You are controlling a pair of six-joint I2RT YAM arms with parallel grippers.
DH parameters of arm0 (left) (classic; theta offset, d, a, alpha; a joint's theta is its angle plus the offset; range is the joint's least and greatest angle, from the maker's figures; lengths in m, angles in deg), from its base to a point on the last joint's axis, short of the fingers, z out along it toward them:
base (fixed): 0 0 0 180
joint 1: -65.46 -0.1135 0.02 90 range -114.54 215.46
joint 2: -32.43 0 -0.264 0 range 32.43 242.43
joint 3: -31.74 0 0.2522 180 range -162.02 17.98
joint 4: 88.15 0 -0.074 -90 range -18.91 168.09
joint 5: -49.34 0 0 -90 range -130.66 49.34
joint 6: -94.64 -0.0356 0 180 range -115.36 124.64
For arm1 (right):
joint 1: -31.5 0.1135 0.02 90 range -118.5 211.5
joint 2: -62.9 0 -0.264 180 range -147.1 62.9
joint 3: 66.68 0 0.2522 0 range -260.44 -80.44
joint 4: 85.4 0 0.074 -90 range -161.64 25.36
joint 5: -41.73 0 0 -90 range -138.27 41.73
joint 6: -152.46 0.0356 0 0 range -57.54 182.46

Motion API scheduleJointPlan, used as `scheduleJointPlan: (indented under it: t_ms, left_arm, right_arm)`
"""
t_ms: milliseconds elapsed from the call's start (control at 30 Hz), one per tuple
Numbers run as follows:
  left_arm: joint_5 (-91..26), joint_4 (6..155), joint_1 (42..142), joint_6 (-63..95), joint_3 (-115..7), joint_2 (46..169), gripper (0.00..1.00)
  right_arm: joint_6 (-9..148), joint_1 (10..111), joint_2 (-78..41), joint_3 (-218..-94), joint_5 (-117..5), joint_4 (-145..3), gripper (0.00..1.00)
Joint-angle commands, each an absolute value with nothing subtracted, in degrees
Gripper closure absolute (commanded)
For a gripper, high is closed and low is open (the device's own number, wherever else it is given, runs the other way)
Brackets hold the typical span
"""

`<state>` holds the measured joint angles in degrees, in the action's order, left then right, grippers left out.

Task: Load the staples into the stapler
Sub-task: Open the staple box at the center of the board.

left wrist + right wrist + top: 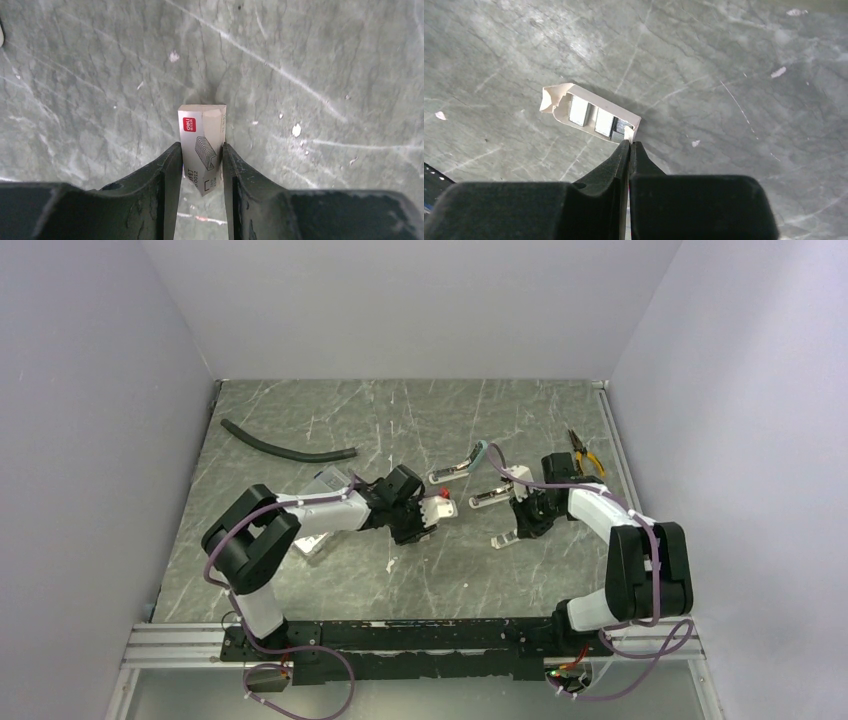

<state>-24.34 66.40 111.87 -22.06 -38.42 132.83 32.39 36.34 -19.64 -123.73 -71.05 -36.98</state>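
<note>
Two box parts: inner tray (555, 102) lies open on the counter (734, 60) w/ staple strips (579, 110) inside. Right fingers (621, 155) are clenched, tips at its 4 o'clock corner flap; can't tell if the flap is pinched. Left fingers (170, 165) grasp the sleeve (202, 130) over the counter, its lower part showing between them: red logo tag at 10 o'clock, staple drawing, "0012" partly readable.

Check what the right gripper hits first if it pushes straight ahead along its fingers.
The open staple tray. The right gripper has its shut tips at the tray's near end corner, apparently touching a small flap there. Past the tray, only bare table shows.
</note>
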Motion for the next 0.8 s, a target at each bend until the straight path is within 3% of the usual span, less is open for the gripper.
scheduleJointPlan:
  t_ms: [0, 167, 267, 500, 633, 767]
  left_arm:
    - [-29.4, 57.41, 111.15, -27.18, -38.56, 131.12, 0.61]
    - [-30.6, 54.14, 108.23, -29.04, -38.87, 129.7, 0.6]
    - [-30.79, 53.78, 107.1, -29.58, -38.44, 129.23, 0.57]
    - [-31.37, 57.69, 106.95, -27.53, -36.34, 128.66, 0.39]
    - [-31.74, 60.29, 106.71, -25.39, -35.73, 126.32, 0.3]
    - [-32.07, 61.49, 106.52, -23.59, -35.64, 123.76, 0.24]
  right_arm:
    - [29.07, 34.33, -18.11, -123.07, -69.17, -37.99, 0.94]
    - [28.84, 31.73, -18.81, -124.63, -70.24, -37.92, 0.91]
    - [29.08, 31.67, -19.13, -125.29, -70.49, -37.84, 0.83]
    - [31.22, 31.7, -16.83, -127.77, -71.6, -37.5, 0.62]
    - [33.11, 31.67, -13.81, -129.05, -71.61, -36.91, 0.58]
    - [37.08, 31.67, -11.96, -129.74, -71.51, -36.47, 0.61]
